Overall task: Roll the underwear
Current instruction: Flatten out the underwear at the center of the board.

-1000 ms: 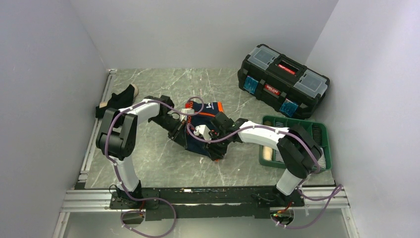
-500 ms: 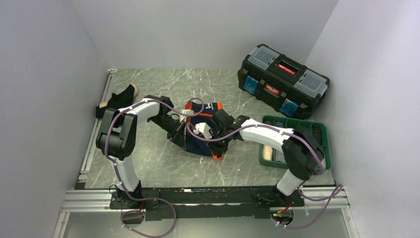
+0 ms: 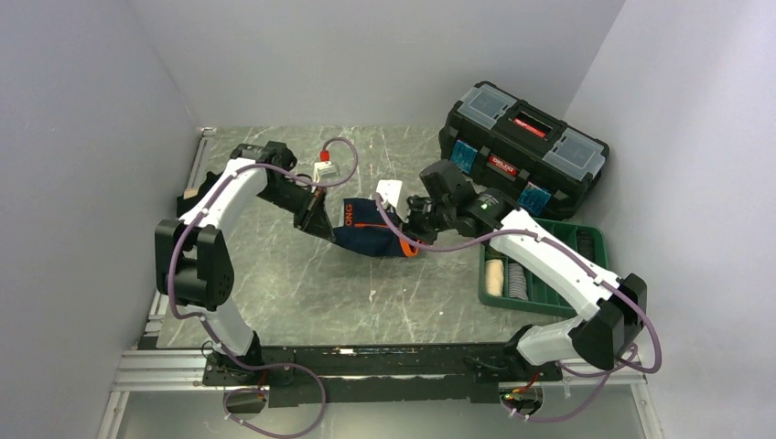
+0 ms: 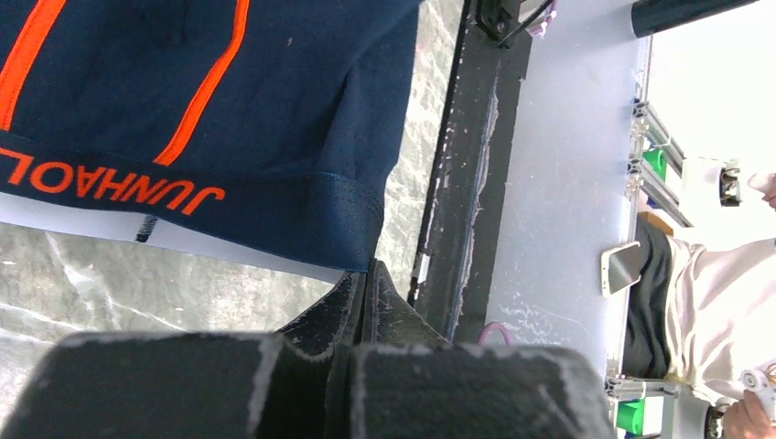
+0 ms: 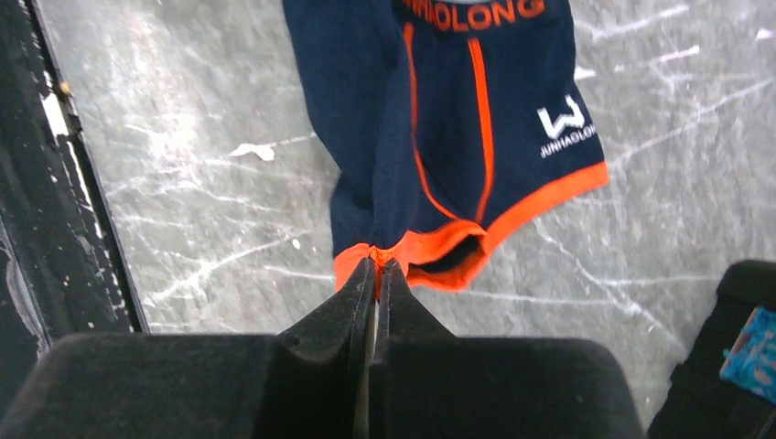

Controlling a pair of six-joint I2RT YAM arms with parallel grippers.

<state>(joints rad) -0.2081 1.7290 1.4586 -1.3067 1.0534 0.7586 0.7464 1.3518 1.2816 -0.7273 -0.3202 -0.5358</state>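
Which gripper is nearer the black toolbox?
Right. The right gripper, shut on the orange leg hem of the underwear, is a short way left of the toolbox. The left gripper pinches the waistband end, farther left.

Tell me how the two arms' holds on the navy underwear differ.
The left fingers pinch a corner of the lettered waistband; the right fingers pinch a leg hem. The cloth at the left fingers is navy, at the right fingers orange. Both pairs are shut on the underwear, which hangs between them.
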